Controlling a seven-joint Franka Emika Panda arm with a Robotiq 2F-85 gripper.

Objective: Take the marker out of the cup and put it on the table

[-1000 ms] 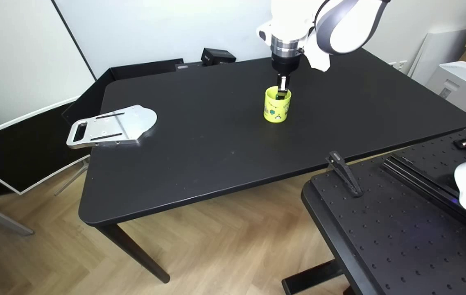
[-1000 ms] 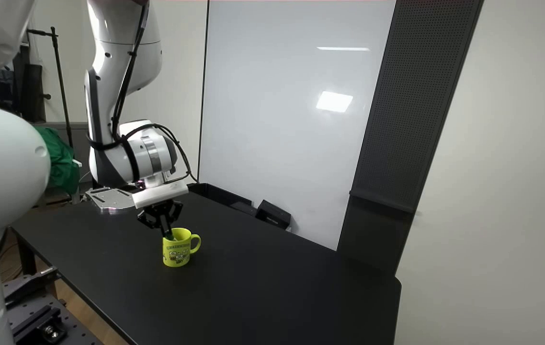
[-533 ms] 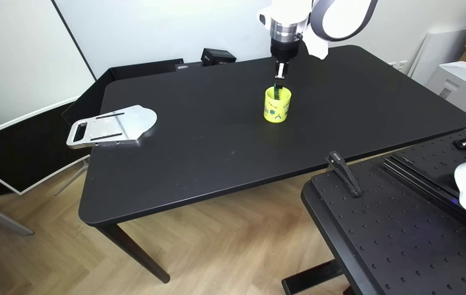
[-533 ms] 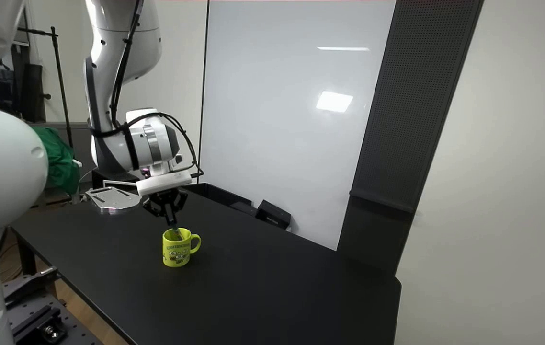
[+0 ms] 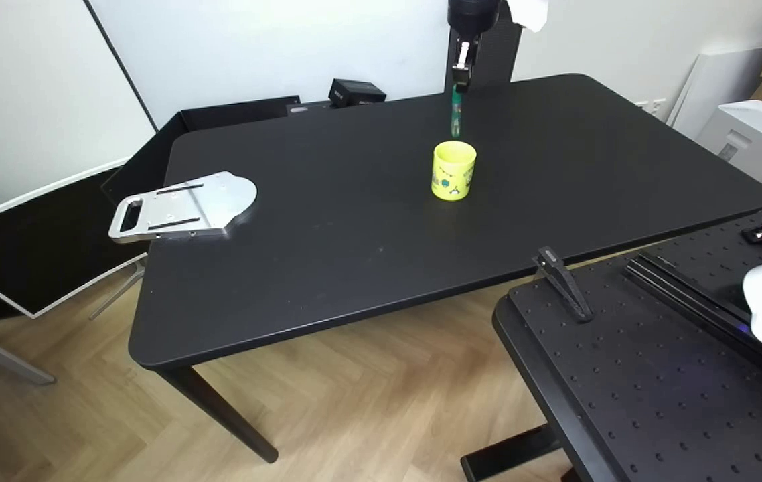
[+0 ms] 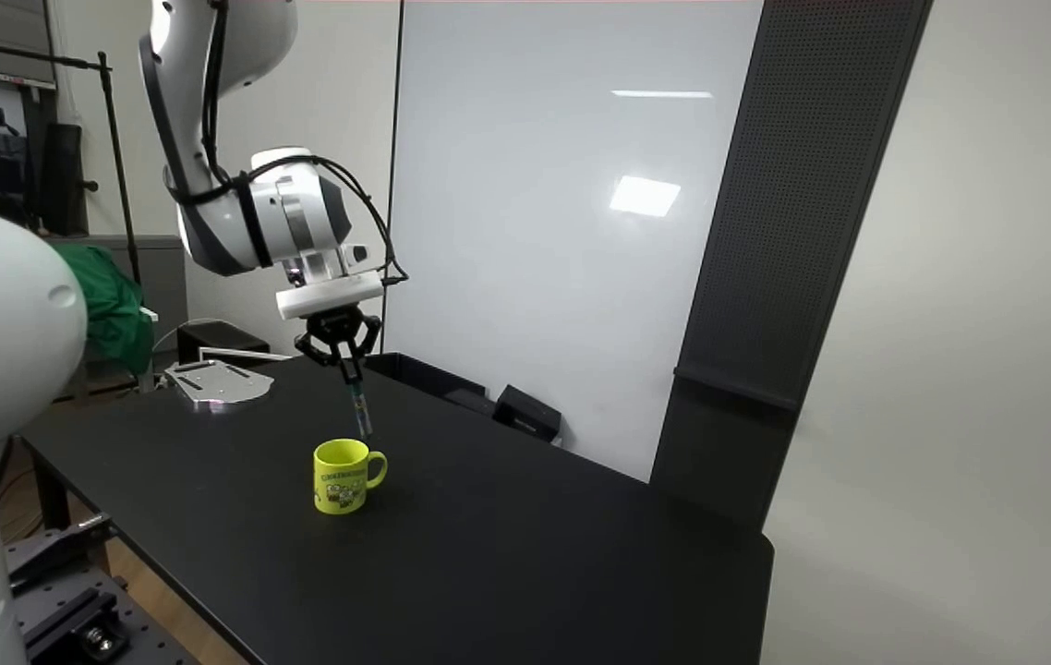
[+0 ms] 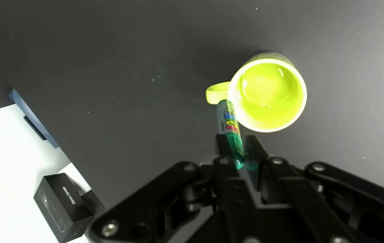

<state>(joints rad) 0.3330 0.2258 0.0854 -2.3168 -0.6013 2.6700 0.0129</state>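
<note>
The yellow cup (image 5: 451, 177) stands upright on the black table (image 5: 321, 227); its handle shows in an exterior view (image 6: 378, 469) and in the wrist view, where the cup (image 7: 269, 118) looks empty. My gripper (image 5: 462, 84) is shut on the top, green cap end of the marker (image 5: 456, 119). The marker hangs down, slightly tilted, in the air above the table, clear of the cup. In an exterior view the marker (image 6: 361, 413) is above and beside the cup's handle side. In the wrist view the marker (image 7: 226, 116) lies between the fingertips (image 7: 236, 141), its lower end overlapping the handle in the picture.
A silver metal plate with a handle (image 5: 187, 204) lies at a table edge, partly overhanging. A black box (image 5: 355, 92) sits behind the table's back edge by the whiteboard. A black perforated surface (image 5: 662, 375) with a black bracket (image 5: 563, 284) adjoins the table's front.
My gripper has risen from the cup with the marker, which has come out of the cup. It has also shifted toward the handle side. The cup has stayed in place.
</note>
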